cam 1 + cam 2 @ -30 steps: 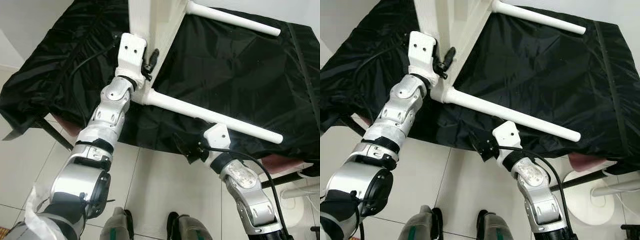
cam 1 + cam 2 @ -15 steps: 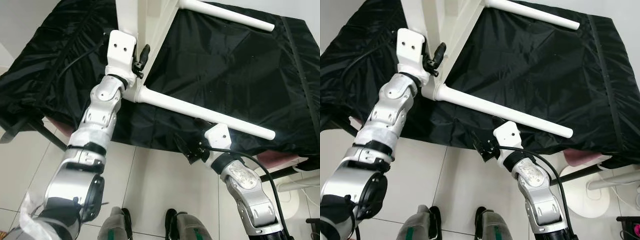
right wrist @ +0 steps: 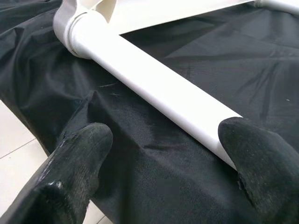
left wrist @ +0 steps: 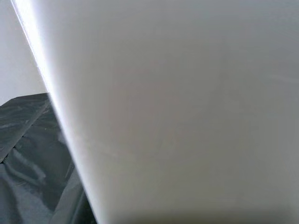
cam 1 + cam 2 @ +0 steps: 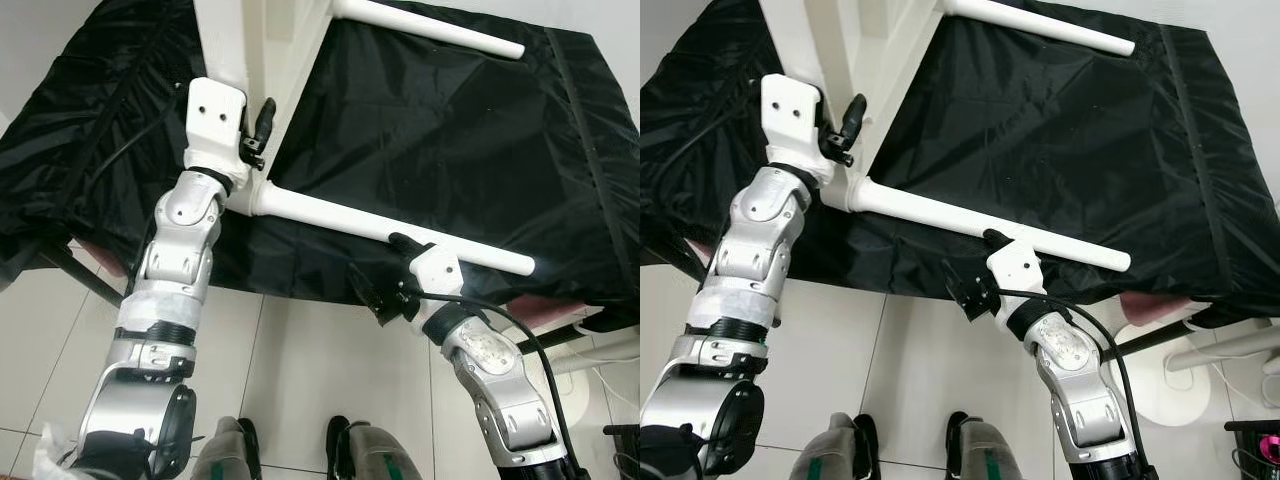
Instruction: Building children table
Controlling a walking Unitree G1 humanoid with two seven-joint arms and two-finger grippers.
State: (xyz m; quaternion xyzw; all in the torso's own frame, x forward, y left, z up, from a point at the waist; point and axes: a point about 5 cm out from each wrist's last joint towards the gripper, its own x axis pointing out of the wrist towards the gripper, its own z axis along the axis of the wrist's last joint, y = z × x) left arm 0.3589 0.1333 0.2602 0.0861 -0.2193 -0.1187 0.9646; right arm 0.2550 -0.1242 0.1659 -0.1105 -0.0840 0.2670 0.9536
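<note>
Head views — table: white children's table (image 5: pixel 262 60) lying tipped on its side on the black cloth-covered surface (image 5: pixel 450 130), tabletop edge upright, two round white legs pointing right; near leg (image 5: pixel 390 228) and far leg (image 5: pixel 425 27) both over the cloth.
Head views — left gripper (image 5: pixel 262 125): up against the upright tabletop edge, just above the near leg's socket; fingers spread or pinching, cannot tell.
Head views — right gripper (image 5: pixel 975 265): at the cloth's front edge, under the near leg's middle.
Head views — floor: pale tiles (image 5: pixel 300 370) below the cloth's front edge.
Left wrist view: smooth white tabletop panel (image 4: pixel 187 107) very close, dark cloth beside it.
Right wrist view: fingers (image 3: pixel 74 172) spread wide, one touching the near leg's side, other resting on cloth apart from it.
</note>
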